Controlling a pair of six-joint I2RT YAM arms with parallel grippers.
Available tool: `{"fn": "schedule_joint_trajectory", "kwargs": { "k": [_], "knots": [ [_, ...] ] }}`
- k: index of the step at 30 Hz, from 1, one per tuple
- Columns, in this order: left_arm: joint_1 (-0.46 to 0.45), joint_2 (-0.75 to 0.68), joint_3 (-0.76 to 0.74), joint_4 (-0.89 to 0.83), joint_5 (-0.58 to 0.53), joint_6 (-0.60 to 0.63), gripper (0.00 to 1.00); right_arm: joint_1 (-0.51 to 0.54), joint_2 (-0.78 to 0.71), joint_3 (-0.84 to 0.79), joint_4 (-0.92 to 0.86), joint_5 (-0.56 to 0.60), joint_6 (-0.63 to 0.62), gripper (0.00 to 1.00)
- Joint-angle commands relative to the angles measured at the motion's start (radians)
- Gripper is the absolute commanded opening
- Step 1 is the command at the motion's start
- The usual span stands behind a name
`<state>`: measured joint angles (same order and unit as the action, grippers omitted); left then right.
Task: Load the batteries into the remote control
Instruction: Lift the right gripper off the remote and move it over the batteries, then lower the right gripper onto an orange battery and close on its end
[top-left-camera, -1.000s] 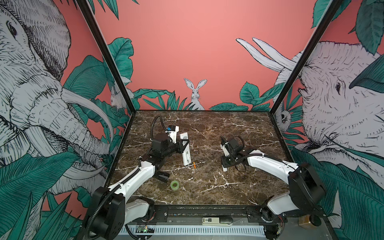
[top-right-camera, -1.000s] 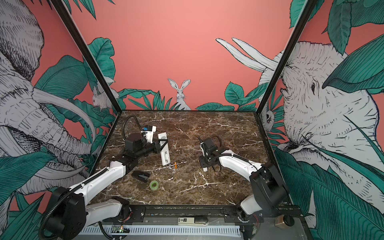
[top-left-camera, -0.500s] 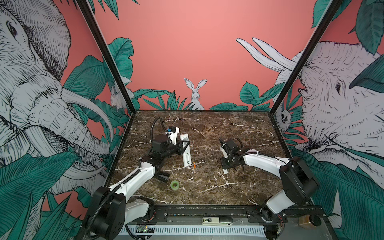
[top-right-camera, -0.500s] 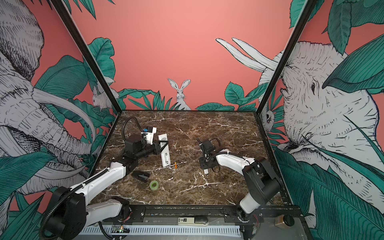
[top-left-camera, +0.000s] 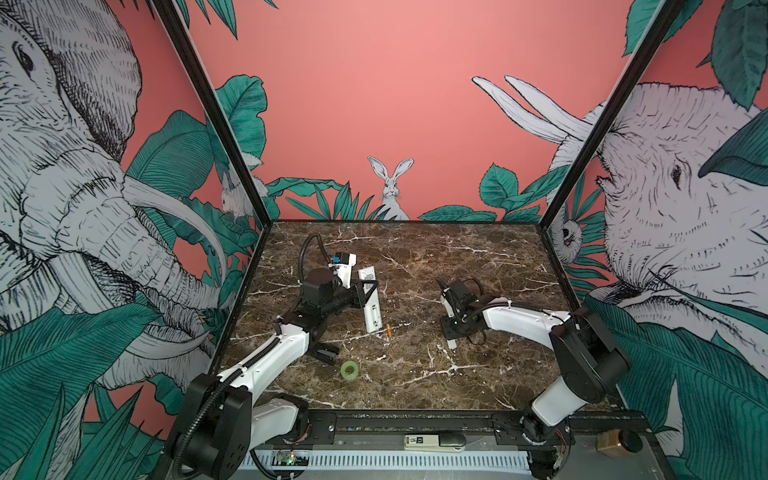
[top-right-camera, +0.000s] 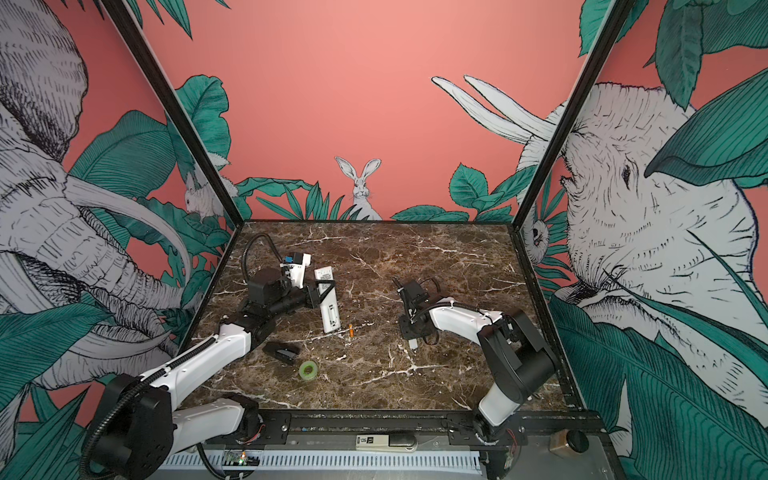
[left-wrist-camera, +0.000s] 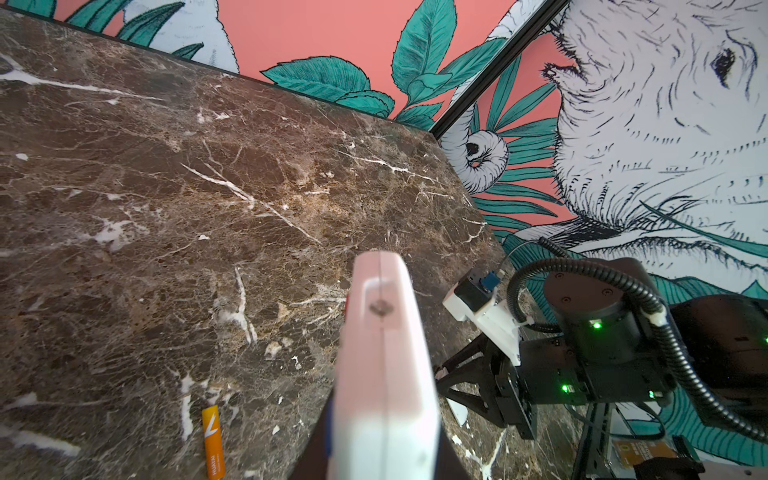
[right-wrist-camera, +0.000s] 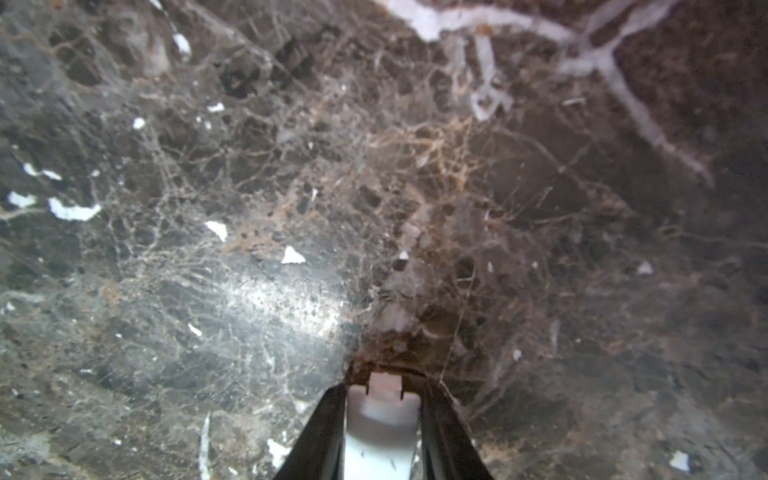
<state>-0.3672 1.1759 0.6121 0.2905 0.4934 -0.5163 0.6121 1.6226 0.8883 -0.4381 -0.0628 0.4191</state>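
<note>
The left pincer (top-left-camera: 368, 290) is clamped across the white remote (top-left-camera: 373, 316) towards its far end, on the left side of the worktop (top-left-camera: 436, 266). One orange battery (top-left-camera: 389, 331) lies on the worktop just beside the remote's near end. The right pincer (right-wrist-camera: 382, 392), well apart from them, has its jaws closed against the sides of a small pale cover (right-wrist-camera: 380, 436), which points down at the worktop.
</note>
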Motion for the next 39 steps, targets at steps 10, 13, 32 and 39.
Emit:
{"fn": "schedule_joint_trajectory", "kwargs": {
  "k": [10, 13, 32, 39],
  "knots": [
    [0.028, -0.047, -0.012, 0.026, 0.036, -0.019, 0.00, -0.005, -0.054, 0.083, -0.095, 0.035, -0.018, 0.55],
    [0.045, -0.046, -0.024, 0.047, 0.055, -0.039, 0.00, -0.005, -0.061, 0.119, -0.123, 0.040, -0.033, 0.56],
    [0.209, -0.085, -0.119, 0.082, 0.150, -0.096, 0.00, 0.169, 0.157, 0.417, -0.135, 0.014, -0.028, 0.56],
    [0.233, -0.105, -0.143, 0.085, 0.162, -0.096, 0.00, 0.212, 0.269, 0.544, -0.114, -0.021, -0.020, 0.55]
  ]
}}
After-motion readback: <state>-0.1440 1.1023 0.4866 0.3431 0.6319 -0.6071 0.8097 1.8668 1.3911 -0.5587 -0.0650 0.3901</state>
